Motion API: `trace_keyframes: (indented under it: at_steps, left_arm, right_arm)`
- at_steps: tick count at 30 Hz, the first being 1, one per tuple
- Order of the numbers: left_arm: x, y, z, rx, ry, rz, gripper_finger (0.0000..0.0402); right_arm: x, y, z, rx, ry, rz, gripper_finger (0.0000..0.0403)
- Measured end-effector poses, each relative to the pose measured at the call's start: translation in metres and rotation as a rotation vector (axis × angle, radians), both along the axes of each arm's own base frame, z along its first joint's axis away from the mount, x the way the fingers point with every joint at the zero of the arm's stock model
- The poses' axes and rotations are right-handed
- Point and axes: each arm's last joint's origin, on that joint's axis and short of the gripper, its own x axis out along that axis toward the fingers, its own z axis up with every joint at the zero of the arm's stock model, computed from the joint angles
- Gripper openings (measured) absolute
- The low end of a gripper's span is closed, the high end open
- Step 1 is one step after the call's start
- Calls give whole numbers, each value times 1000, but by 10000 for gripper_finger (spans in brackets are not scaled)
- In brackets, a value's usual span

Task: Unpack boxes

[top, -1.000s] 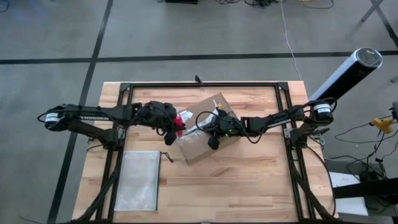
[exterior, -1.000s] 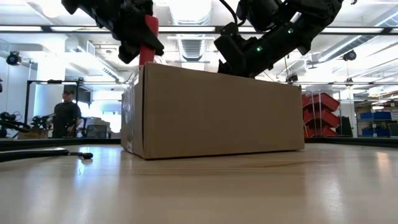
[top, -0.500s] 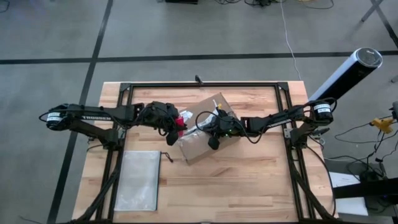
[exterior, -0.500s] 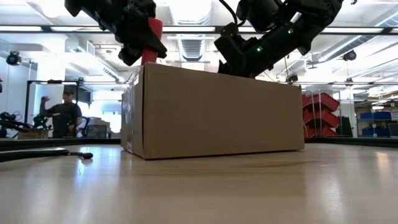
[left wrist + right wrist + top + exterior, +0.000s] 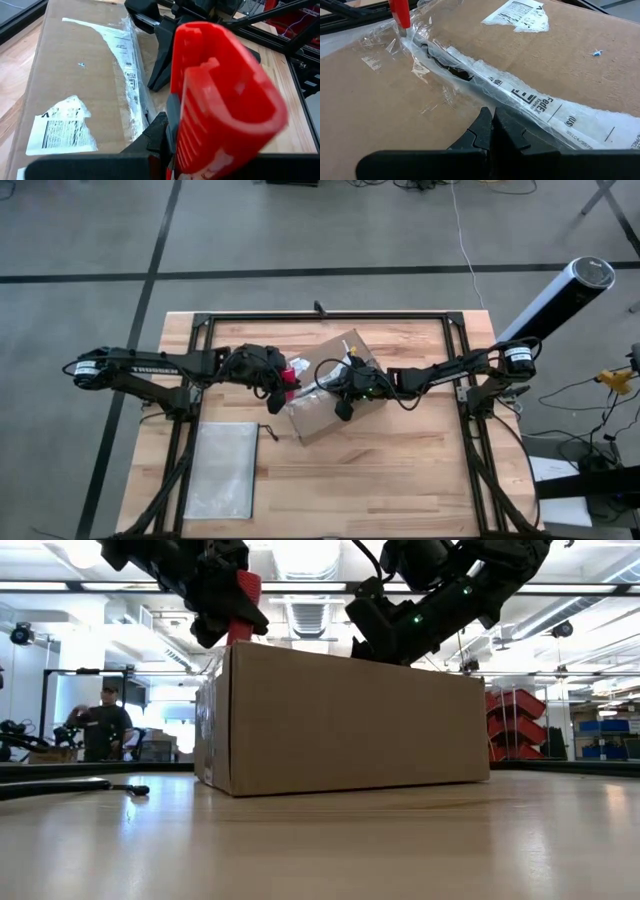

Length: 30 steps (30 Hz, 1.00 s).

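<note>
Left end effector (image 5: pixel 281 381): my fingers clamp the red utility knife (image 5: pixel 220 100), apparently tip-down at the taped seam of the cardboard box (image 5: pixel 325 385) near the surface's (image 5: pixel 400 470) centre. Right end effector (image 5: pixel 343 406): fingers closed, empty, pressing on the box top.

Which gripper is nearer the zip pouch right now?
Left. The left gripper, holding the red knife at the box's end, is nearer the zip pouch; the right gripper rests shut atop the box, farther away.
</note>
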Motion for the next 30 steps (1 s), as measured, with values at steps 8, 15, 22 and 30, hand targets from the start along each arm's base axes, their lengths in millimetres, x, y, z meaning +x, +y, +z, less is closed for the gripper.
trace_keyframes:
  at_steps: [8,15,22,30]
  left_arm:
    - [-1,0,8,18,-28,-12,32]
    - [-2,0,13,31,-46,-19,32]
    - [-1,0,16,38,-58,-19,32]
    - [-3,0,9,29,-39,-8,32]
  right_arm:
    - [0,0,0,0,0,0,0]
    - [0,0,0,0,-1,0,0]
    - [0,0,0,0,-1,1,0]
    - [0,0,0,0,-1,2,0]
